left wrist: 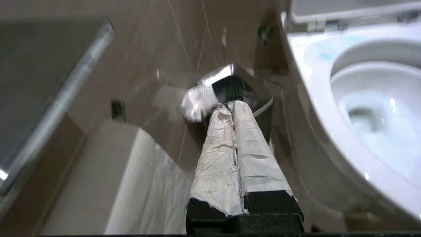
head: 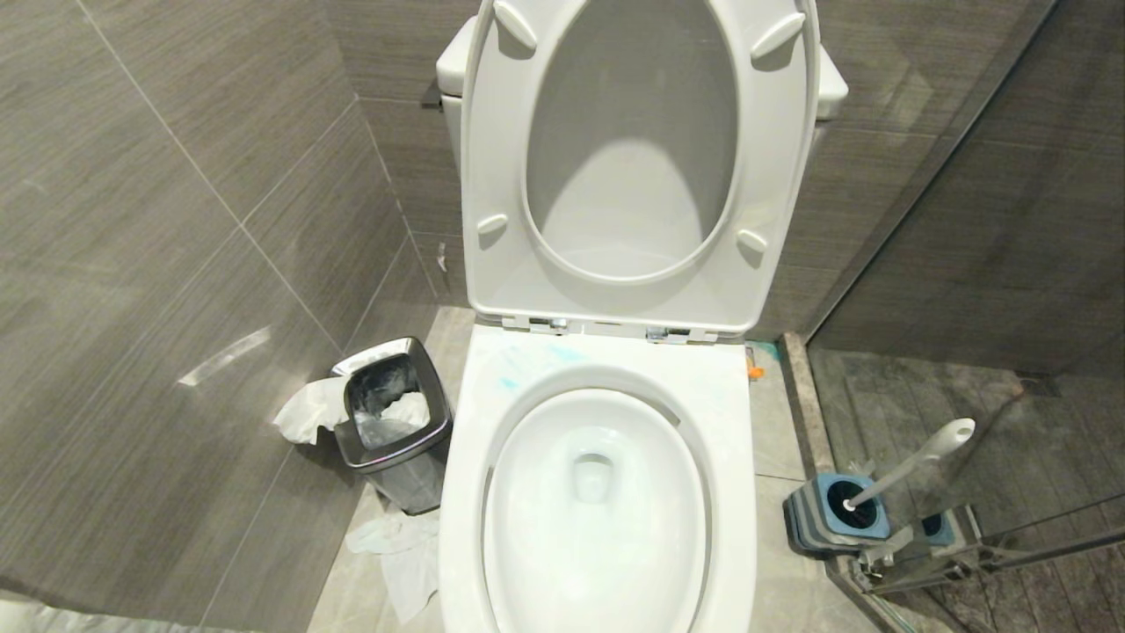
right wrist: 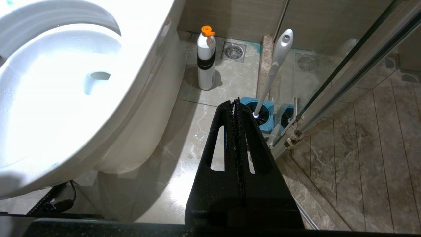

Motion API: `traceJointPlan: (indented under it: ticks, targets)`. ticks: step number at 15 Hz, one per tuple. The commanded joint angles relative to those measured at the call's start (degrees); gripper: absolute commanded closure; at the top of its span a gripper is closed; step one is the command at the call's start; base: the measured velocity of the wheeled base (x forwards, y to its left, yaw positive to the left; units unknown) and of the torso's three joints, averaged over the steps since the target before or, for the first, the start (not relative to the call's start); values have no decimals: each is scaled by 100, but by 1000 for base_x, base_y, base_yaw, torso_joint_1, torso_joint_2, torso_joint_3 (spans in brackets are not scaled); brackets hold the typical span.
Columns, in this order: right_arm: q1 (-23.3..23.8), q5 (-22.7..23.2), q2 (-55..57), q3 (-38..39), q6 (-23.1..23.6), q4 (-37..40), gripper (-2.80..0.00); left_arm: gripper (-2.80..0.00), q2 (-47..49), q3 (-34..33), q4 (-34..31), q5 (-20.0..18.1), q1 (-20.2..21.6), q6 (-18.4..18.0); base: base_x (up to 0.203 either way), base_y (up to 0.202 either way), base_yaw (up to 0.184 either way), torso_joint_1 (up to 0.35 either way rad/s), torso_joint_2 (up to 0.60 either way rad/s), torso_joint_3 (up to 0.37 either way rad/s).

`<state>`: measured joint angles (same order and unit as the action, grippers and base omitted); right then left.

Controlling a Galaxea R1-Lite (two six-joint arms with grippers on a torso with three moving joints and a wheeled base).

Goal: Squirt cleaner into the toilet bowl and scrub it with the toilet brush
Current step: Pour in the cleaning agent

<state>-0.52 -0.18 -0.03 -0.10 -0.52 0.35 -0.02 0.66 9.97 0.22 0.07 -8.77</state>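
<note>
Neither arm is being shown in the head view. The left gripper (left wrist: 234, 107) is being held pressed closed and empty, its wrapped fingers (left wrist: 217, 154) aimed toward the steel bin (left wrist: 236, 89) on the floor beside the toilet bowl (left wrist: 315, 98). The right gripper (right wrist: 235, 102) is likewise being held closed on nothing, low over the floor tiles, pointed at the blue holder (right wrist: 261, 115).

The toilet brush (head: 914, 462) is being kept standing in that holder, handle leaning, bristle head mostly hidden inside. Seat and lid (head: 637, 167) are being held upright. Turquoise cleaner (head: 567, 354) is being seen as faint smears on the rim. The left wrist view is being blurred.

A white bottle (right wrist: 206, 61) with orange cap is standing behind the holder, near a floor drain (right wrist: 234, 51); crumpled paper (head: 308, 409) is lying by the bin
</note>
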Motion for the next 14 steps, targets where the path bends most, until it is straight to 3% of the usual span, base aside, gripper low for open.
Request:
traceJointPlan:
  ticks: [1, 5, 14]
  targets:
    - [0, 1, 3, 1, 0, 0, 0, 0, 11, -75, -418, -13, 1, -7, 0, 0, 0, 0, 0, 0]
    - [0, 1, 3, 1, 0, 0, 0, 0, 11, -75, -1111, -212, 1, -18, 0, 0, 0, 0, 0, 0]
    - [0, 1, 3, 1, 0, 0, 0, 0, 11, -66, -1067, -163, -42, 609, 0, 0, 0, 0, 0, 0]
